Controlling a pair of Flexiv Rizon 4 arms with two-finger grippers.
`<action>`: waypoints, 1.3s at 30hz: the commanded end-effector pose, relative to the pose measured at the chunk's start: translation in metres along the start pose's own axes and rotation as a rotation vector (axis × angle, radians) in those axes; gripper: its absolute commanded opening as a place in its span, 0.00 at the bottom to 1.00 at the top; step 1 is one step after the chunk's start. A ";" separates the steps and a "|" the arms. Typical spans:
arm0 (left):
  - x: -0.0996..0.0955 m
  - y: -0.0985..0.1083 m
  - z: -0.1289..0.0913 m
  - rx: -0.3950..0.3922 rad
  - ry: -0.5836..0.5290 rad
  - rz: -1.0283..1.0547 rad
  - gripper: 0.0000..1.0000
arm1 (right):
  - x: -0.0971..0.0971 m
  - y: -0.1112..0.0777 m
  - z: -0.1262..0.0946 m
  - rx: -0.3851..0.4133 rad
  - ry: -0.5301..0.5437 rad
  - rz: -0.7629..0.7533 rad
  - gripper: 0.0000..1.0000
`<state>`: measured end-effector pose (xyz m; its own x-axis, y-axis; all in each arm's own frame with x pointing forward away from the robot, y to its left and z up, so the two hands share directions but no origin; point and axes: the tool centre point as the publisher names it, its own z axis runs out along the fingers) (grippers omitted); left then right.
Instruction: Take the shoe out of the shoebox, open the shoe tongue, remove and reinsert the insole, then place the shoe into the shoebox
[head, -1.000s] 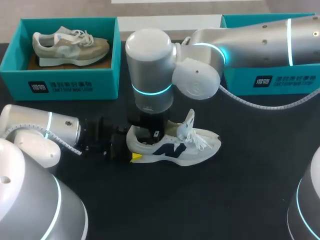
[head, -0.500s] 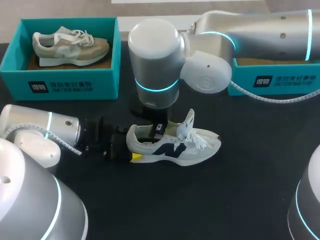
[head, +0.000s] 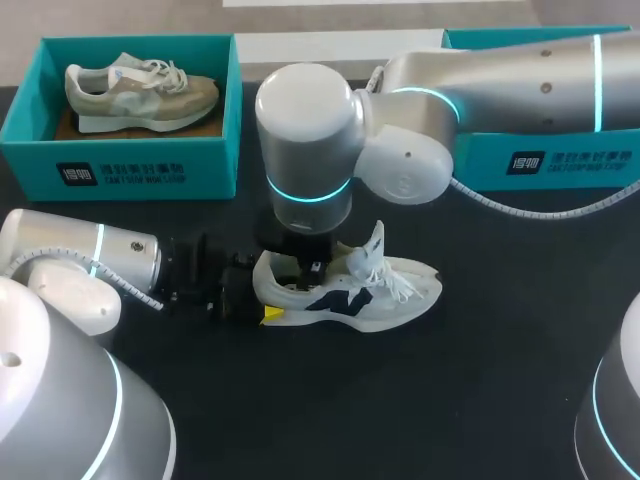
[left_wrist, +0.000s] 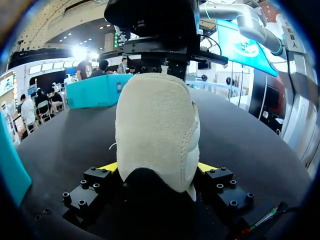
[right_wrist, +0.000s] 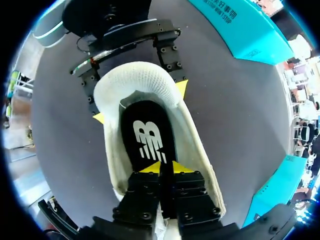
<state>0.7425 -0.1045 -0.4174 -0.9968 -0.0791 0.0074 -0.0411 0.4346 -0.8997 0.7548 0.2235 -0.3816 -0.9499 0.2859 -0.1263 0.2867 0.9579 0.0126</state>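
- why is the sneaker clamped at its heel between the fingers of the left gripper?
- likely so it is steadied on the worktop while the insole is worked. the right gripper is placed inside the opening, tips slightly apart on the insole.
- is the insole pinched?
- that cannot be told. its toe end is hidden.

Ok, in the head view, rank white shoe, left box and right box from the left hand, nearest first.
1. White shoe, heel held in the left hand.
2. Left box, behind the hand.
3. Right box, across the table at right.
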 end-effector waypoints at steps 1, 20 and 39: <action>0.002 0.004 0.005 -0.002 0.002 -0.001 0.00 | -0.002 0.003 0.006 0.010 -0.011 -0.006 0.40; 0.002 0.004 0.005 -0.002 0.002 -0.001 0.00 | 0.002 0.012 0.049 0.031 0.017 -0.105 0.09; 0.002 0.004 0.005 -0.002 0.002 -0.001 0.00 | -0.004 -0.006 0.011 0.012 -0.069 0.013 0.00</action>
<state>0.7430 -0.1045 -0.4177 -0.9968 -0.0791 0.0081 -0.0417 0.4340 -0.8999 0.7604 0.2224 -0.3994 -0.9394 0.2948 -0.1748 0.2997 0.9540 -0.0012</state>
